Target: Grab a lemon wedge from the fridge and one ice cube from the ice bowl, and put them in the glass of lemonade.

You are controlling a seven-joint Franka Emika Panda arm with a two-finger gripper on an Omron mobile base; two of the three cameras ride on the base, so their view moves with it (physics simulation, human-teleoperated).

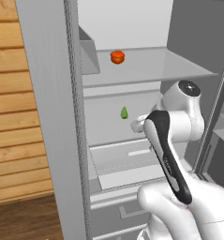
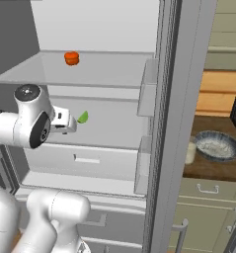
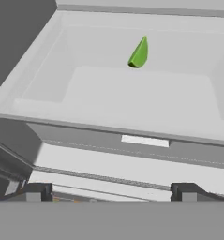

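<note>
1. The lemon wedge (image 3: 139, 53) is found on the pale middle shelf (image 3: 132, 98) of the open fridge (image 1: 48, 117), toward the back, standing on edge with its point up. It is clear of the walls on every side.
2. The wedge is judged light, small and somewhat soft, with a probably slick rind. A grip across its two flat faces, low on the body, is advised; squeezing at the thin tip is likely to tip it over or let it slip out.
3. The gripper (image 3: 111, 194) is held in front of the shelf, short of the wedge. Its jaws are spread wide and nothing is held.
4. The shelf is smooth and flat, so the wedge may slide if pushed.
5. A round orange-red item (image 1: 117, 56) is seen on the glass shelf above, well apart.
6. On the wooden counter right of the fridge, the ice bowl (image 2: 217, 147) stands with the glass of lemonade (image 2: 190, 152) just beside it.
</note>
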